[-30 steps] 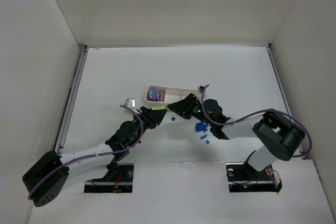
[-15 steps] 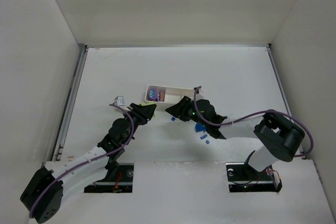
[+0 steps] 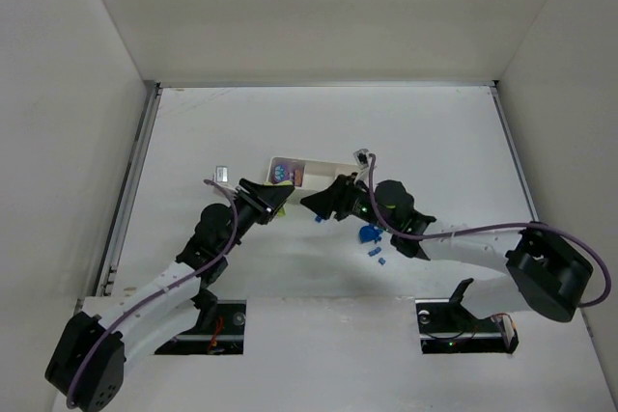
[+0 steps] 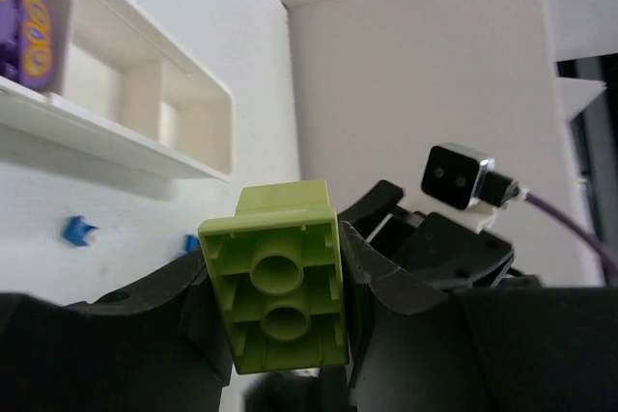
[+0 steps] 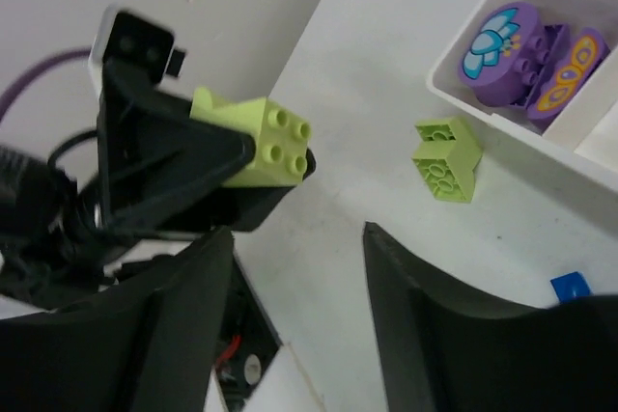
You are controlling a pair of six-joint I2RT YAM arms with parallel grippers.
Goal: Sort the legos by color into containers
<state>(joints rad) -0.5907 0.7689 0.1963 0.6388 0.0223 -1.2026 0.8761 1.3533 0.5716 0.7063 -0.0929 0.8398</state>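
Now that the left arm has pulled back toward its own side and lifted over the last second, the yellow-green lego [image 4: 277, 282] is clear of the counter [image 3: 406, 132]. It is clamped in the left end effector [image 3: 266, 197], near the tray [image 4: 126, 137] but not over it. The right arm has stretched out at the elbow. The right end effector [image 5: 299, 238] hangs close by with its fingers spread wide and nothing between them.

My read is that the pick is done and the carry and drop remain.

- Purple legos [image 5: 526, 50] sit in the tray's end compartment. The neighbouring sections seen from the left wrist look bare, so one of those is the likely target.
- A second yellow-green lego [image 5: 444, 158] lies on the counter just beside the purple compartment, tipped with its hollow underside showing.
- Blue legos [image 3: 367, 233] are loose on the counter by the right arm.

Orientation of the held lego:
- The hollow underside faces back at the left wrist camera, with two tubes in line.
- The studs point out past the fingertips, toward the right arm.
- The long axis runs across the closing direction, so the fingers press on the two long sides.
- It looks slightly tilted in the grip.
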